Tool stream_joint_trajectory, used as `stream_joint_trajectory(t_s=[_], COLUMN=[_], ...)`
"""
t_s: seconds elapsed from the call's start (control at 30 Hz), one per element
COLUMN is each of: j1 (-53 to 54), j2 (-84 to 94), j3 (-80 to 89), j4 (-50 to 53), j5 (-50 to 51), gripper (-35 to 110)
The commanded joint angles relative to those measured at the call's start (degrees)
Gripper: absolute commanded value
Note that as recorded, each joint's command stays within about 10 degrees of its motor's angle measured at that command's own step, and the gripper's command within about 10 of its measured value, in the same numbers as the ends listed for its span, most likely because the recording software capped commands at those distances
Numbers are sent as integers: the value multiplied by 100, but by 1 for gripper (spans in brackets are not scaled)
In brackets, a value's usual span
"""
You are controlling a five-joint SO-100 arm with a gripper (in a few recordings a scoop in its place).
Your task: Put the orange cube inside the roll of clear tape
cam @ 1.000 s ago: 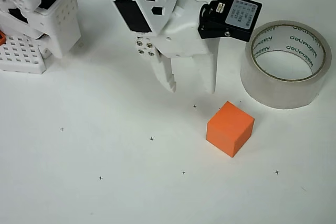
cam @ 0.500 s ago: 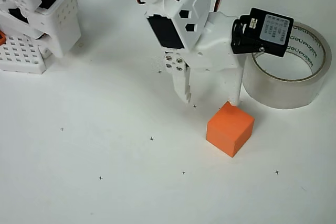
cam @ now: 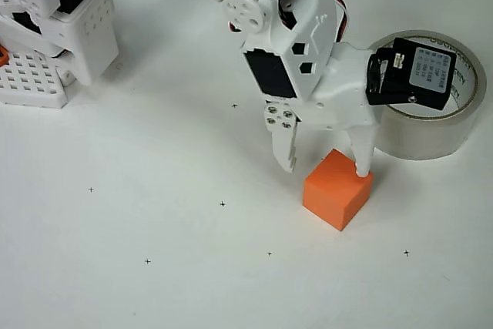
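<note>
The orange cube (cam: 337, 190) rests on the white table, right of centre. My white gripper (cam: 326, 168) is open directly over it. Its left finger (cam: 286, 148) reaches down just left of the cube's upper corner, and its right fingertip (cam: 362, 166) lies over the cube's right top edge. I cannot tell whether either finger touches it. The roll of clear tape (cam: 431, 129) lies flat at the upper right, partly covered by the gripper's black motor (cam: 412, 73).
The white perforated robot base (cam: 46, 44) with a tiny orange piece stands at the upper left. Small black cross marks dot the white table (cam: 192, 267), whose lower half lies open.
The arm has swung right and forward, bringing the open gripper from left of the tape roll down over the cube. The cube and the tape have stayed put.
</note>
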Motion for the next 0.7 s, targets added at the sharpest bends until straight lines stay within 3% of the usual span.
stream_joint_trajectory(t_s=[0.0, 0.67], j1=[-26, -26], j2=[70, -562], j3=[-545, -1002], j4=[-132, -132], j5=[-105, -220], gripper=[37, 37])
